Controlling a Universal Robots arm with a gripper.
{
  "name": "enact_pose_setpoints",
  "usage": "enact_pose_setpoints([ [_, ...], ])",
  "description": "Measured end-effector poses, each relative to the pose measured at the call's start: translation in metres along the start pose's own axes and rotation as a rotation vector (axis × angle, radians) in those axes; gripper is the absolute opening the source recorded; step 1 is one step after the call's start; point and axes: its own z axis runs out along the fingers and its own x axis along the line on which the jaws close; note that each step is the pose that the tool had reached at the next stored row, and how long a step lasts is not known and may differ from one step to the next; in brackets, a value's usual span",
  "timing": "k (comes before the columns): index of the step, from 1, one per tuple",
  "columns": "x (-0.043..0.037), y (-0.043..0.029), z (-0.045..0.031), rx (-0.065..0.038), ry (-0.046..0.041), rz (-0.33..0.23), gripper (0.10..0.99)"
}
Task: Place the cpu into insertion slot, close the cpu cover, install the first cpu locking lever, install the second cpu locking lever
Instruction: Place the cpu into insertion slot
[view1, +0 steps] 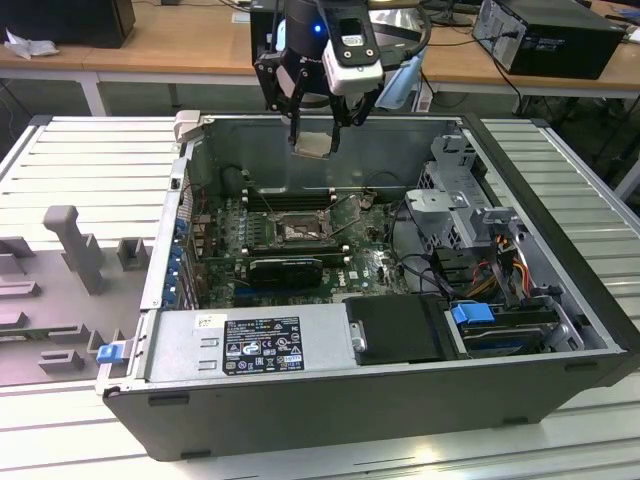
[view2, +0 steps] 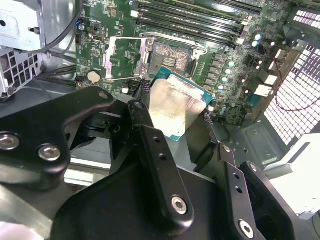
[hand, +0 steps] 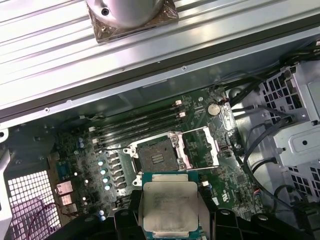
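Well, the fingers pinch the cpu by its edges, flat, high over the open case (cpu cover flipped back off the insertion slot). Presumably that grip keeps it level for seating.

Bright, even light — strong glare off the cpu.

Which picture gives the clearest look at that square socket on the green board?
The first wrist view: the insertion slot lies open and whole, seen nearly from above, its cpu cover swung aside. The second wrist view shows it slanted, just beyond the held cpu. The exterior view shows it small, deep inside the computer case.
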Motion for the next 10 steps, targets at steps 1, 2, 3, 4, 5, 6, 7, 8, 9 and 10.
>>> enact_pose_setpoints([
  [1, 0.0000, 0.0000, 0.0000, 0.000, -0.0003, 0.002, 0.529],
  [2, 0.0000, 0.0000, 0.0000, 0.000, -0.0006, 0.007, 0.529],
  [3, 0.0000, 0.0000, 0.0000, 0.000, -0.0009, 0.009, 0.529],
  [4, 0.0000, 0.0000, 0.0000, 0.000, -0.0010, 0.012, 0.529],
  [5, 0.0000, 0.0000, 0.0000, 0.000, -0.0012, 0.014, 0.529],
  [6, 0.0000, 0.0000, 0.0000, 0.000, -0.0014, 0.015, 0.529],
  [7, 0.0000, 0.0000, 0.0000, 0.000, -0.0016, 0.017, 0.529],
  [8, 0.0000, 0.0000, 0.0000, 0.000, -0.0017, 0.019, 0.529],
  [9, 0.0000, 0.0000, 0.0000, 0.000, -0.0020, 0.023, 0.529],
  [10, 0.0000, 0.0000, 0.0000, 0.000, -0.0023, 0.026, 0.529],
])
